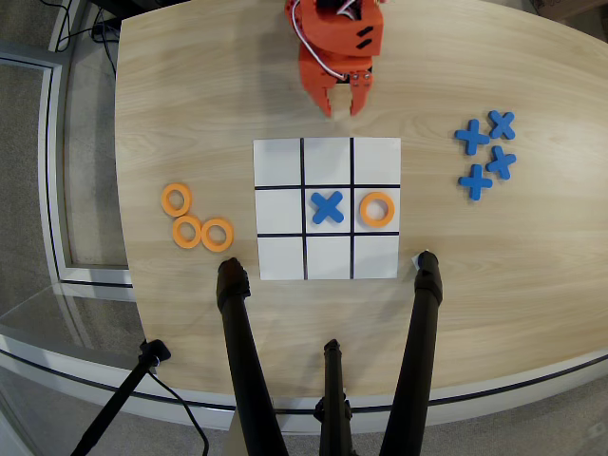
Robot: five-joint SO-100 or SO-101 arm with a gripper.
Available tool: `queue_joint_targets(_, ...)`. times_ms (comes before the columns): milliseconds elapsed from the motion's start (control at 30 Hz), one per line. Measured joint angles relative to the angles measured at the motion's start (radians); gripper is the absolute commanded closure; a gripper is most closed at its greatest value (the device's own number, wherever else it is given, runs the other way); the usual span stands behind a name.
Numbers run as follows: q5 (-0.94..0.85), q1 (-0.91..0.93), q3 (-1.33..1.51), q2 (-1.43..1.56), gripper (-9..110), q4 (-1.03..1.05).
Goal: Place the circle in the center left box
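Where the white paper grid with black lines [327, 209] lies flat on the pale wood-grain bench [513, 275], a small flat orange ring with a round hole, the circle [377, 210], sits inside the middle-row cell at the right end of the grid in the overhead view, the center left box [376, 189]. The ring lies flat, within the black lines, roughly centred in that cell, apart from everything else. A blue plastic X piece [328, 207] occupies the middle cell, just beside it across one black line. The other seven cells show bare white. The orange arm [334, 28] is folded up at the top edge of the bench, well apart from the grid; its gripper [342, 106] points down toward the grid's top edge, the two short fingertips slightly parted with a narrow gap, nothing between them. Three more orange rings [195, 220] cluster on the bench left of the grid, two of them touching. Four blue crosses [487, 153] lie grouped on the bench to the right of the grid, near one another. Black tripod legs [244, 361] rise from the bottom edge of the view, over the bench's near rim.
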Motion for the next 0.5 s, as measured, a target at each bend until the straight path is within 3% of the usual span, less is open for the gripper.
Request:
queue_joint_targets(100,0.000,0.035,0.043,0.012,102,0.003)
queue_joint_targets(367,-0.006,0.279,0.067,0.020,102,-0.014)
queue_joint_targets(500,-0.006,0.554,0.069,0.029,102,0.000)
